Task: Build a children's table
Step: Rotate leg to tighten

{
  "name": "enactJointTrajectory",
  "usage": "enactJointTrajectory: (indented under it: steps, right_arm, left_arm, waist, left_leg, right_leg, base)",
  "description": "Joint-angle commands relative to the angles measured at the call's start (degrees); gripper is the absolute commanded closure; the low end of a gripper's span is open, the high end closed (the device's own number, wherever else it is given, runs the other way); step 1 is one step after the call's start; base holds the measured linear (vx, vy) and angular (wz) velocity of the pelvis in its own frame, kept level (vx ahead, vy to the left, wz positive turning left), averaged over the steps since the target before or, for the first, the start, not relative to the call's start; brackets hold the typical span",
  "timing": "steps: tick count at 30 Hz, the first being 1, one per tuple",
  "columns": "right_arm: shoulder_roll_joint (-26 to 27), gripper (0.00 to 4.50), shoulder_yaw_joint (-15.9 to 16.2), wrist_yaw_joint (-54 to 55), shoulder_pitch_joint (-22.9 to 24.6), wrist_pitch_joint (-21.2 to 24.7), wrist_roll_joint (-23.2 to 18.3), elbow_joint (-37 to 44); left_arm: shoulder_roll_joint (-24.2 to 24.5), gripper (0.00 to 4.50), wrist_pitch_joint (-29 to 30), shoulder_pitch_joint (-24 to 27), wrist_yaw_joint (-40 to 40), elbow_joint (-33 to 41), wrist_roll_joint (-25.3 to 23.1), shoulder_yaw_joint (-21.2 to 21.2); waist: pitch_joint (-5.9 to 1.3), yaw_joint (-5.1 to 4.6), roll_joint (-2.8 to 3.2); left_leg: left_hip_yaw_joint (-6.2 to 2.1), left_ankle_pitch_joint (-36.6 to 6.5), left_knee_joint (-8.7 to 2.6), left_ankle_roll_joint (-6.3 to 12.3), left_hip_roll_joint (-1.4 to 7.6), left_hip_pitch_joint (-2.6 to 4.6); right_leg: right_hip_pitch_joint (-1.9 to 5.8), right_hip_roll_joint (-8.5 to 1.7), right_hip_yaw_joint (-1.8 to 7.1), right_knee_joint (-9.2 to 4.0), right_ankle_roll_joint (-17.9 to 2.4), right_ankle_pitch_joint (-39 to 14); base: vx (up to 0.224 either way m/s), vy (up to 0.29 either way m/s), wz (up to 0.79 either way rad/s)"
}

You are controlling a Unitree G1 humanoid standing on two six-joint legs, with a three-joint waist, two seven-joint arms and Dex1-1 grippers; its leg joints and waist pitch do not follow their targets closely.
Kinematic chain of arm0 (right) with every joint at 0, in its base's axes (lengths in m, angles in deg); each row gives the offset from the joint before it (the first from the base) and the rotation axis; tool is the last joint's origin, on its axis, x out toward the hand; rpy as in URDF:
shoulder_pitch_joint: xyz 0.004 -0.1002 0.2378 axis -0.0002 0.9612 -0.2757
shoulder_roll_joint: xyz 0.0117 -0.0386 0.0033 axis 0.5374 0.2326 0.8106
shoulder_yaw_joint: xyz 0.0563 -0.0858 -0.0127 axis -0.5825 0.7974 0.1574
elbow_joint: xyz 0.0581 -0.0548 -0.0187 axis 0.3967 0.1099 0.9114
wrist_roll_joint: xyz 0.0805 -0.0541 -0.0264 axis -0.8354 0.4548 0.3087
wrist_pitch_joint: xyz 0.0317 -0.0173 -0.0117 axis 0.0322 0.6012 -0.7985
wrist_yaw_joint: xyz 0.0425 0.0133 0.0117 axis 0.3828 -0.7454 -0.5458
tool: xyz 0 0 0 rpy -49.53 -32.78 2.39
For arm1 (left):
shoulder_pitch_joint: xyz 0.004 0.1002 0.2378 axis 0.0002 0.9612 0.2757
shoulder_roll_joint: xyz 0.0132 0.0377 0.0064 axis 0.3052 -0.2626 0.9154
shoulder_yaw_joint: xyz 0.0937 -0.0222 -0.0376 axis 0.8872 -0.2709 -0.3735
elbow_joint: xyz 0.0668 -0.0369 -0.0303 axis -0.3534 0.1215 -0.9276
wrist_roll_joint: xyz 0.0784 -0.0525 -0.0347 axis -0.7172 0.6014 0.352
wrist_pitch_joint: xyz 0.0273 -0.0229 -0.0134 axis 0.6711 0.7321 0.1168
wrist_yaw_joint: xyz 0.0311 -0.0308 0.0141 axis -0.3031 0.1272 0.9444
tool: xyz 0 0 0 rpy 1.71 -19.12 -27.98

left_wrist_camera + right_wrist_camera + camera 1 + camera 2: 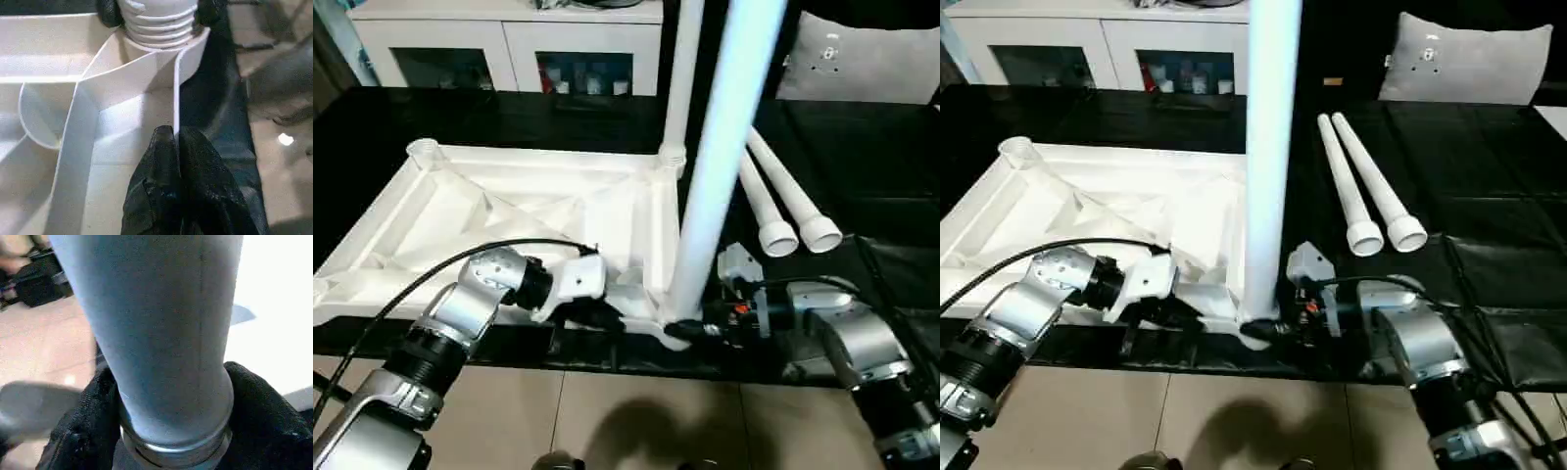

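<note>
The white plastic table top (509,220) lies inverted on the black-covered work surface (1489,196), ribbed underside up, its near rim close to the surface's front edge, beyond which is tan floor. The left gripper (177,147) has its two black fingers pressed together on the thin upright rim wall of the top, just beside the near corner socket (161,46) ahead of it. That socket holds the ridged base of an upright leg (720,157), smooth, tubular and tapered, its long axis vertical and running out of the head view's top.

The right gripper (171,406) is clamped on this leg's lower end, one black textured finger on each side of its ringed collar, directly above the socket.

A second leg (677,88) stands upright in the far corner socket beyond the right gripper. Two loose legs (1366,191) lie side by side, touching, on the open black surface outboard of the right gripper, long axes running away from the robot, open collared ends nearest it. A white cabinet (509,39) stands beyond the surface's far edge.
</note>
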Motion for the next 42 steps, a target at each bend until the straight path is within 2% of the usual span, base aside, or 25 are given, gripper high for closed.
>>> enactJointTrajectory:
  steps: [1,2,3,5,7,8,10,12,14,16,17,18,19,22,24,25,26,29,33,34,35,39,42]
  right_arm:
    - [5.43,1.76,0.97,7.58,-1.34,1.99,0.26,0.46]
    - [5.94,1.76,0.89,8.63,-1.48,2.13,0.58,0.21]
    - [7.46,1.77,0.4,11.49,-1.88,2.11,1.18,-0.62]
    - [10.41,1.78,-0.76,16.87,-2.71,3.01,1.84,-1.66]
    - [14.11,1.78,-2.43,23.32,-4.41,4.29,2.13,-3.96]
    - [17.18,1.78,-3.14,29.03,-6.13,4.25,3.59,-6.91]
    - [18.47,1.78,-3.51,31.68,-6.79,4.02,4.72,-8.28]
    - [19.41,1.78,-3.24,32.35,-7.05,2.16,5.37,-9.5]
    - [19.89,1.22,-3.7,32.73,-6.96,1.64,4.89,-9.56]
    - [20.13,1.08,-4.6,32.67,-6.74,1.55,4.17,-8.9]
    - [20.04,0.8,-4.76,32.84,-6.68,1.13,4.43,-8.73]
    - [20.04,0.8,-4.76,32.84,-6.68,1.13,4.43,-8.73]
    - [19.71,0.66,-5.07,32.68,-6.6,0.29,4.98,-8.84]
    - [18.16,0.48,-4.59,31.0,-6.07,-1.66,5.72,-8.56]
    - [14.84,0.18,-4.7,26.61,-4.79,-5.31,5.23,-7.3]
    - [14.11,0.18,-4.75,25.67,-4.54,-6.05,5.18,-6.99]
    - [12.73,0.03,-4.98,23.98,-4.1,-7.5,5.04,-6.45]
    - [9.88,0.03,-5.81,19.2,-3.13,-8.31,3.32,-4.81]
    - [4.12,0.03,-5.75,9.29,-1.63,-7.79,0.6,-1.86]
    - [4.02,0.03,-5.74,9.13,-1.61,-7.77,0.56,-1.83]
    - [1.49,0.03,-4.7,5.37,-1.33,-7.19,0.32,-1.23]
    - [-2.53,0.03,-2.07,0.26,-1.05,-8.08,2.31,-1.41]
    - [-4.34,0.03,-0.86,-3.31,-0.75,-8.38,2.13,-1.04]
  left_arm:
    - [-4.46,4.5,4.2,-0.29,9.02,2.36,0.38,-1.76]
    - [-4.81,4.5,4.73,-0.26,9.9,2.46,0.32,-2.02]
    - [-5.75,4.5,6.16,-0.15,12.05,2.89,0.18,-2.65]
    - [-7.96,4.5,9.07,-0.05,16.61,3.8,-0.18,-4.01]
    - [-11.55,4.5,12.42,0.16,22.44,4.88,-0.61,-5.41]
    - [-15.18,4.5,14.72,0.09,28.39,5.28,-1.81,-6.14]
    - [-16.81,4.5,15.69,-0.08,31.06,5.35,-2.66,-6.27]
    - [-18.79,4.5,16.13,-0.61,33.31,5.19,-3.25,-6.08]
    - [-19.07,4.5,15.87,-0.91,33.58,5.08,-3.32,-5.81]
    - [-18.61,4.5,15.83,-1.08,33.56,5.13,-3.55,-5.61]
    - [-18.43,4.5,16.01,-1.08,33.62,5.21,-3.71,-5.63]
    - [-18.43,4.5,16.01,-1.08,33.62,5.21,-3.71,-5.63]
    - [-17.85,4.5,16.24,-0.92,33.46,5.6,-4.52,-5.63]
    - [-16.6,4.5,15.37,-0.75,32.09,5.54,-4.74,-5.54]
    - [-14.03,4.5,13.75,-0.4,28.88,5.5,-4.16,-5.15]
    - [-13.56,4.5,13.28,-0.36,28.1,5.39,-3.89,-5.15]
    - [-12.69,4.5,12.4,-0.34,26.56,5.01,-3.44,-5.16]
    - [-10.39,4.5,9.19,-0.26,22.88,3.97,-3.23,-4.39]
    - [-6.32,4.5,4.27,-0.05,15.3,2.84,-2.2,-2.55]
    - [-6.25,4.5,4.2,-0.05,15.17,2.83,-2.18,-2.51]
    - [-4.55,4.5,2.02,0.12,11.27,2.83,-1.73,-1.35]
    - [-1.44,4.5,-1.23,0.29,4.5,2.61,-1.71,1.1]
    - [0.08,4.5,-3.87,-0.09,1.2,1.42,-1.98,2.4]
  waist:
    - [-3.49,-0.37,-0.29]
    - [-3.55,-0.65,-0.47]
    - [-3.57,-0.8,-0.29]
    - [-3.55,-1.58,-0.47]
    - [-3.66,-2.11,-0.38]
    - [-3.7,-2.39,-0.49]
    - [-3.85,-2.43,-0.55]
    - [-4.1,-2.31,-0.47]
    - [-4.0,-2.1,-0.54]
    - [-4.0,-1.88,-0.44]
    - [-3.86,-1.88,-0.45]
    - [-3.79,-1.9,-0.42]
    - [-3.81,-1.91,-0.11]
    - [-3.87,-1.91,-0.31]
    - [-3.91,-1.97,-0.17]
    - [-3.99,-1.86,-0.17]
    - [-4.08,-1.86,-0.36]
    - [-4.12,-1.68,-0.22]
    - [-3.96,-1.42,-0.13]
    - [-3.89,-1.37,-0.13]
    - [-3.91,-1.27,-0.01]
    - [-3.89,-0.68,0.1]
    - [-3.9,0.04,-0.23]
  left_leg:
    - [-0.48,-10.38,-4.33,1.74,2.1,0.3]
    - [-0.67,-10.95,-4.37,1.03,1.89,0.23]
    - [-0.79,-10.92,-4.45,1.0,1.78,0.22]
    - [-0.7,-10.87,-4.44,0.97,1.88,0.14]
    - [-0.67,-9.82,-4.31,1.11,1.77,0.09]
    - [-0.6,-8.99,-4.19,1.26,1.72,0.0]
    - [-0.59,-7.56,-4.02,1.73,1.54,-0.06]
    - [-0.52,-5.41,-3.85,3.08,1.7,0.05]
    - [-0.41,-5.18,-3.79,4.33,1.56,-0.14]
    - [-0.41,-5.41,-3.81,4.86,1.61,-0.1]
    - [-0.46,-6.65,-3.96,4.54,1.67,-0.05]
    - [-0.47,-7.1,-4.02,4.33,1.69,-0.04]
    - [-0.52,-7.65,-4.05,3.96,1.75,0.08]
    - [-0.52,-7.98,-4.05,3.73,1.76,0.0]
    - [-0.53,-7.42,-4.01,4.1,1.81,-0.06]
    - [-0.56,-7.11,-3.91,4.28,1.73,-0.07]
    - [-0.51,-6.41,-3.83,4.8,1.74,-0.17]
    - [-0.44,-5.87,-3.69,6.18,1.78,-0.2]
    - [-0.53,-7.14,-3.81,6.64,1.95,-0.13]
    - [-0.48,-7.52,-3.84,6.6,1.96,-0.05]
    - [-0.52,-7.99,-3.85,6.3,1.95,-0.01]
    - [-0.4,-8.86,-3.93,5.28,2.28,0.29]
    - [-0.31,-8.93,-3.93,4.89,2.26,0.31]
  right_leg:
    - [3.14,-3.69,2.61,-4.56,-11.2,-16.48]
    - [3.4,-3.9,2.49,-4.8,-10.24,-18.93]
    - [3.47,-3.82,2.5,-4.96,-9.41,-19.69]
    - [3.27,-3.68,2.6,-4.86,-10.09,-17.72]
    - [3.33,-3.72,2.61,-4.73,-10.94,-15.99]
    - [3.36,-3.67,2.6,-4.65,-11.2,-15.23]
    - [3.57,-3.66,2.53,-4.7,-11.2,-14.14]
    - [3.54,-3.5,2.63,-4.27,-12.2,-8.79]
    - [3.66,-3.5,2.62,-4.22,-12.77,-7.11]
    - [3.64,-3.53,2.6,-4.22,-12.67,-7.09]
    - [3.65,-3.56,2.53,-4.42,-12.29,-9.06]
    - [3.61,-3.56,2.54,-4.49,-12.14,-9.84]
    - [3.53,-3.57,2.55,-4.54,-11.9,-10.61]
    - [3.59,-3.62,2.61,-4.52,-11.62,-10.46]
    - [3.64,-3.57,2.59,-4.39,-12.03,-8.66]
    - [3.69,-3.57,2.55,-4.32,-12.11,-8.09]
    - [3.77,-3.55,2.59,-4.09,-12.55,-6.52]
    - [3.68,-3.54,2.63,-3.87,-13.35,-4.36]
    - [3.76,-3.51,2.53,-3.97,-13.31,-5.41]
    - [3.66,-3.46,2.51,-4.04,-13.32,-5.96]
    - [3.64,-3.53,2.48,-4.17,-13.28,-7.1]
    - [3.36,-3.55,2.6,-4.11,-13.56,-8.49]
    - [3.37,-3.61,2.66,-4.11,-13.4,-9.1]
  base:
    - [0.0,0.0,0.0]
    - [0.0,0.0,0.0]
    - [0.0,0.0,0.0]
    - [0.0,0.0,0.0]
    - [0.0,0.0,0.0]
    - [0.0,0.0,0.0]
    - [0.0,0.0,0.0]
    - [0.0,0.0,0.0]
    - [0.0,0.0,0.0]
    - [0.0,0.0,0.0]
    - [0.0,0.0,0.0]
    - [0.0,0.0,0.0]
    - [0.0,0.0,0.0]
    - [0.0,0.0,0.0]
    - [0.0,0.0,0.0]
    - [0.0,0.0,0.0]
    - [0.0,0.0,0.0]
    - [0.0,0.0,0.0]
    - [0.0,0.0,0.0]
    - [0.0,0.0,0.0]
    - [0.0,0.0,0.0]
    - [0.0,0.0,0.0]
    - [0.0,0.0,0.0]
